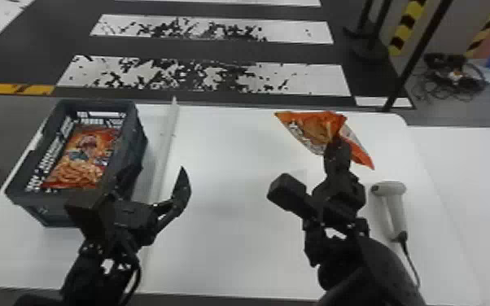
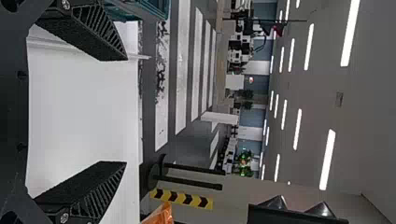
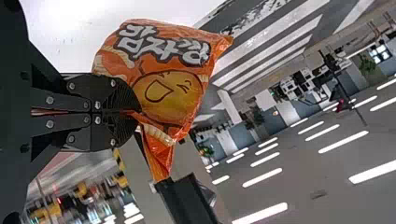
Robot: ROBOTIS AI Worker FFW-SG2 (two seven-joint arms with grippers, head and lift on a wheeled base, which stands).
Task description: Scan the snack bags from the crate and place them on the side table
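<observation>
Far left, a bag (image 1: 89, 156) lies in the crate (image 1: 139, 142); beside it, my left pincer (image 1: 161, 167) gapes, empty! Over right, my right pincer (image 1: 336, 144) has a snack bag (image 1: 309, 128) clamped tight, the scanner (image 1: 394, 207) lying nearer, farther right!

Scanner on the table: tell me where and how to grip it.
Take the scanner by its handle, probably best from above, closing across its width. The handle looks long and slim, running from the wider head toward the robot, where the cable leaves.
</observation>
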